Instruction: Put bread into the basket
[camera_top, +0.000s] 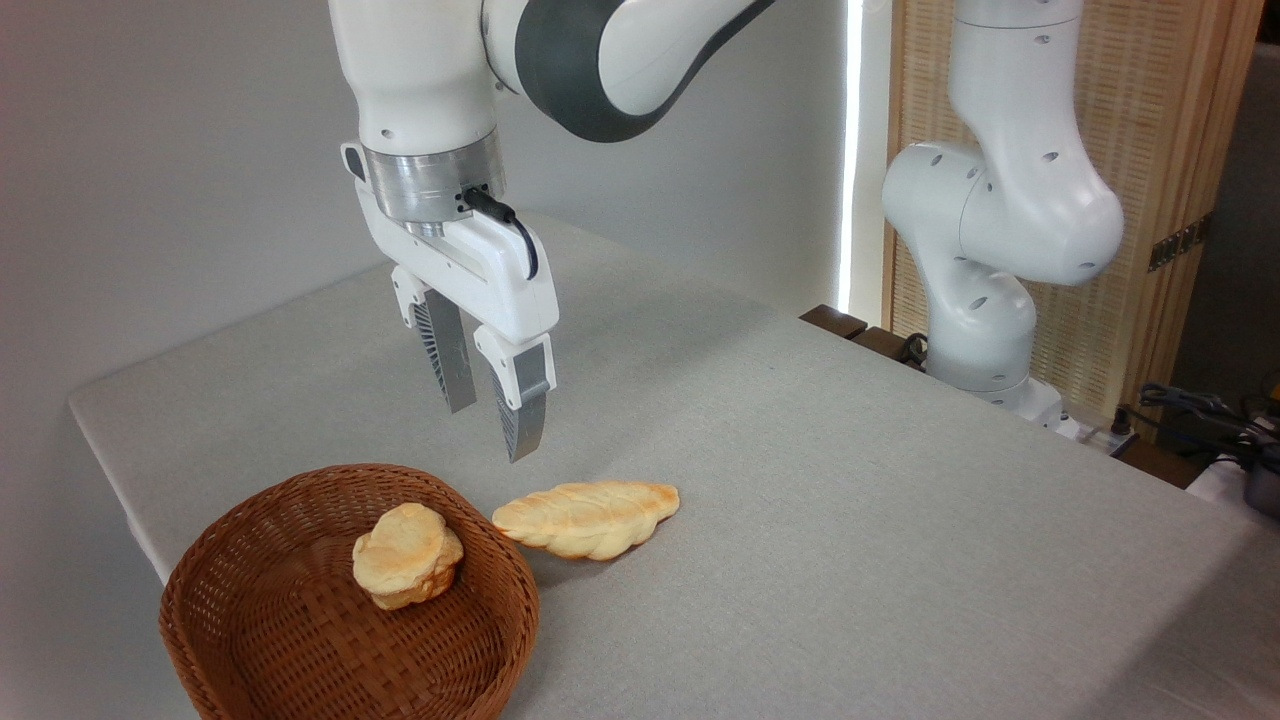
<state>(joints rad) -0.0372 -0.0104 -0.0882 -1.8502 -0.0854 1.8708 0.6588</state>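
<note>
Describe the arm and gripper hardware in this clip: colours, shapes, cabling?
Glossy white rounded arm links with dark grey joint bands, a silver metal wrist ring, and a white angular gripper with two grey ribbed tapered fingers. A black cable plugs in beside the ring.

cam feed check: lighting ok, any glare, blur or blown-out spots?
Fixed camera: soft even light, only a faint shadow on the table beside the bread; a blown-out strip of light runs down the back wall; gripper, basket and bun are sharp, no motion blur; the left edge shows a slight pinkish vignette.
</note>
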